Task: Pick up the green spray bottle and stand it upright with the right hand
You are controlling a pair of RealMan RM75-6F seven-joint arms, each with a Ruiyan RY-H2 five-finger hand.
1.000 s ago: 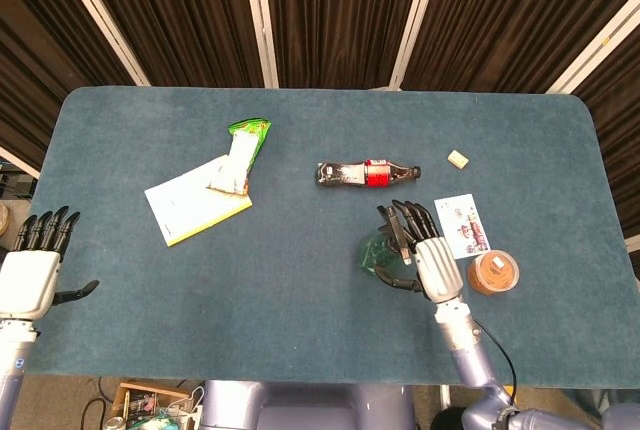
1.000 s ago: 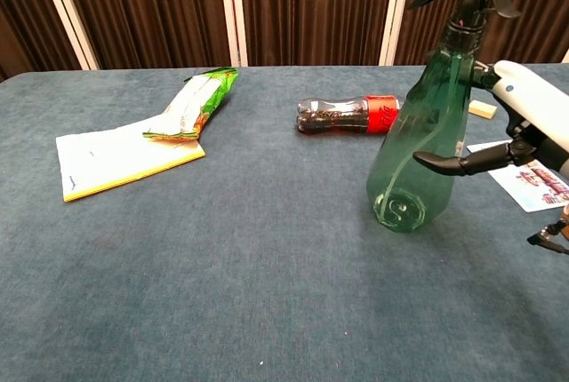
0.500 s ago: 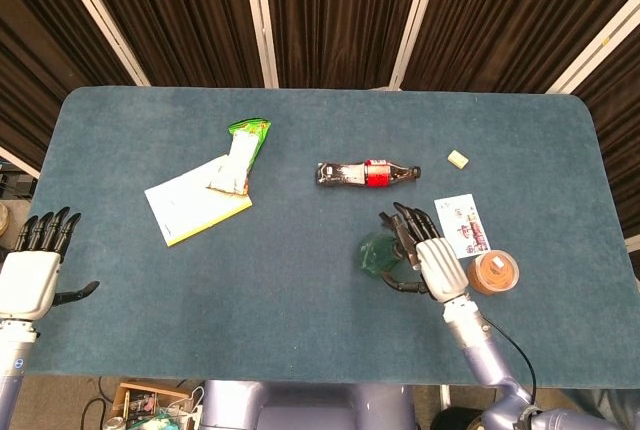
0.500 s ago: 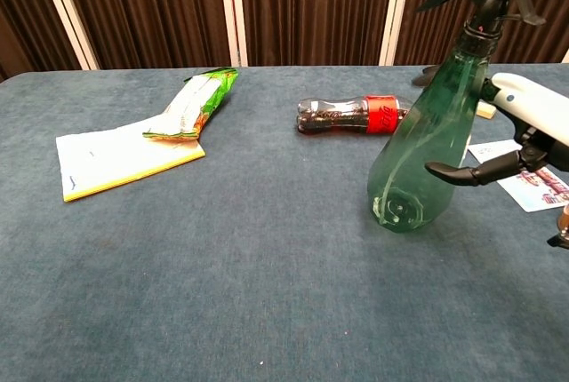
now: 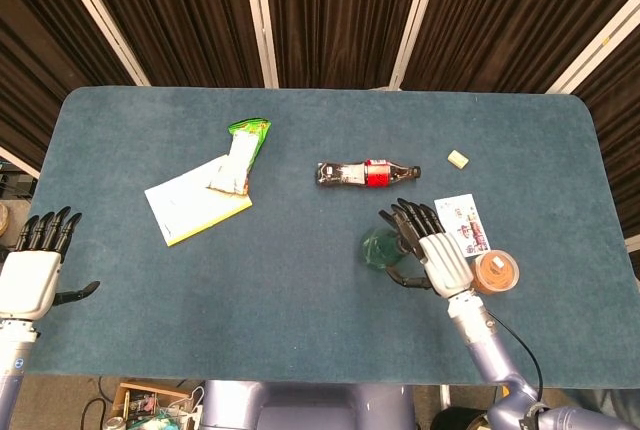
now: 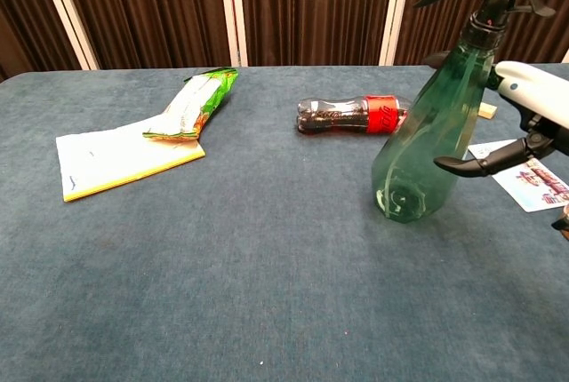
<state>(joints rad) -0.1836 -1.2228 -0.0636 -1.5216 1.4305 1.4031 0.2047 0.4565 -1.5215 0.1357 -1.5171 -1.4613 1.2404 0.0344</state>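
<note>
While the green spray bottle (image 6: 427, 133) now leans toward the robot's right with its base on the surface (image 6: 222, 293), its tilt has grown over the last second: a second ago it stood closer to vertical, and the right hand (image 6: 533, 124) has drifted rightward with it. That hand keeps its hold, thumb curled across the front of the bottle's body and the remaining fingers behind it, so the bottle is neither settled nor released. Judged from this, the standing step is nearly done but unfinished; the lean wants correcting before the fingers let go, or the bottle may topple. In the head view the left hand (image 5: 32, 270) rests at the near left edge, holding nothing, fingers spread. Just right of the bottle lie a printed card (image 5: 462, 226) and a round orange lid (image 5: 494, 271). Further back a cola bottle (image 6: 347, 115) lies on its side, with a notepad (image 6: 120, 158) and a green snack packet (image 6: 196, 102) well to the left.
</note>
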